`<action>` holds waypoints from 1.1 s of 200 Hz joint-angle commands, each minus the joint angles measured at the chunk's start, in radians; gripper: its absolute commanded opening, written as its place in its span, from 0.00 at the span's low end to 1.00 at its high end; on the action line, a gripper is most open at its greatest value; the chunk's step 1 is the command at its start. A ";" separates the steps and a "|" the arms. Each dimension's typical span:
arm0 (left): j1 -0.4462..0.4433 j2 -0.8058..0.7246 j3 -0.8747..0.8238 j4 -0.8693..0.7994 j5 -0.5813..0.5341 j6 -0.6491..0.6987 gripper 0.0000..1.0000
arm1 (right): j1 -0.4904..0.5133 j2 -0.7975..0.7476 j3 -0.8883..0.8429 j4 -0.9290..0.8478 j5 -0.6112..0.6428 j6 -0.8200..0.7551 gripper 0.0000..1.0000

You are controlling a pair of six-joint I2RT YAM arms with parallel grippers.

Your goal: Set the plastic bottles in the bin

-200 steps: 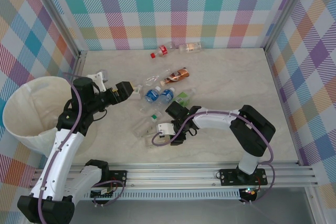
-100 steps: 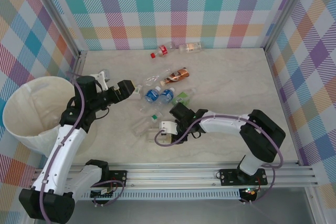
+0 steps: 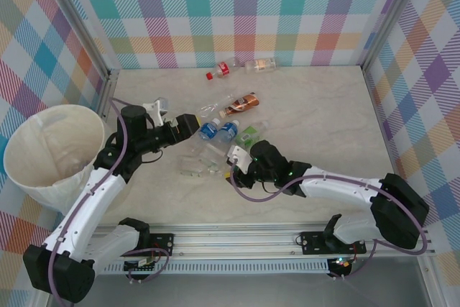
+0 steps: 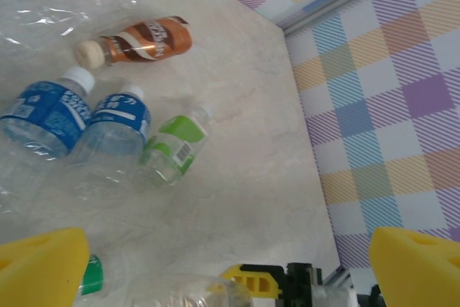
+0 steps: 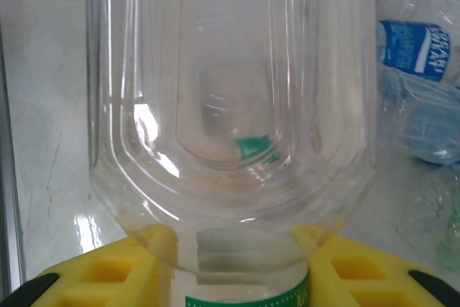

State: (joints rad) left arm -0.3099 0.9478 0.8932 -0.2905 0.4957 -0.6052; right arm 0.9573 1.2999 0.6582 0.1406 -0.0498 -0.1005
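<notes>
My right gripper (image 3: 231,167) (image 5: 241,282) is shut on a clear bottle (image 3: 200,167) (image 5: 230,106) with a green band, its yellow fingers (image 5: 108,278) pressed on either side of the narrow part. The bottle lies low over the table. My left gripper (image 3: 188,124) (image 4: 230,267) hangs open and holds nothing. It is beside two blue-labelled bottles (image 3: 218,131) (image 4: 115,116). Close by lie a green-labelled bottle (image 3: 250,134) (image 4: 172,145), a brown bottle (image 3: 241,103) (image 4: 144,39) and a crushed clear bottle (image 3: 208,109). The cream bin (image 3: 43,177) stands at the far left.
A red-labelled bottle (image 3: 223,70) and a clear bottle (image 3: 260,65) lie against the back wall. Checked walls enclose the table on three sides. The right half of the table (image 3: 330,120) is bare. An aluminium rail (image 3: 237,239) runs along the near edge.
The right gripper has swung up and back toward the bottle cluster, carrying the clear bottle, as its arm stretched out low. The left gripper has slid right, toward the blue bottles.
</notes>
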 commanded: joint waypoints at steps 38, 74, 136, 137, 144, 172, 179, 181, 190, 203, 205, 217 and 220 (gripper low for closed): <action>-0.103 -0.039 -0.046 0.117 0.044 -0.015 1.00 | 0.040 -0.009 -0.035 0.277 0.142 0.271 0.07; -0.130 0.015 -0.009 0.036 -0.053 0.032 1.00 | 0.046 0.029 -0.023 0.388 0.156 0.297 0.08; -0.181 0.087 -0.004 0.050 -0.064 0.033 1.00 | 0.066 0.091 0.026 0.482 0.121 0.314 0.11; -0.182 0.087 -0.004 0.049 -0.067 0.032 1.00 | 0.065 0.092 0.027 0.482 0.120 0.315 0.11; -0.186 0.088 -0.005 0.035 -0.085 0.033 1.00 | 0.068 0.096 0.033 0.482 0.109 0.320 0.12; -0.195 0.085 -0.012 0.021 -0.129 0.049 0.97 | 0.084 0.108 0.052 0.473 0.087 0.323 0.14; -0.195 0.083 -0.014 0.022 -0.137 0.050 0.95 | 0.085 0.110 0.061 0.460 0.076 0.325 0.15; -0.195 0.081 -0.017 0.021 -0.139 0.050 0.95 | 0.086 0.110 0.065 0.455 0.071 0.326 0.16; -0.195 0.077 -0.020 0.026 -0.158 0.046 0.92 | 0.087 0.112 0.081 0.424 0.054 0.325 0.17; -0.196 0.074 -0.029 0.041 -0.181 0.045 0.87 | 0.092 0.113 0.103 0.390 0.034 0.326 0.20; -0.196 0.074 -0.029 0.044 -0.181 0.044 0.86 | 0.092 0.113 0.105 0.388 0.031 0.325 0.20; -0.196 0.076 -0.029 0.051 -0.179 0.047 0.80 | 0.095 0.111 0.116 0.376 0.019 0.326 0.21; -0.196 0.078 -0.028 0.053 -0.178 0.047 0.78 | 0.097 0.110 0.117 0.373 0.014 0.327 0.22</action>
State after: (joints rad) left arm -0.4904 1.0359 0.8673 -0.2581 0.3454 -0.5743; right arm 1.0393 1.4120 0.7246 0.5209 0.0334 0.2188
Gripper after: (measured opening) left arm 0.837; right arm 0.417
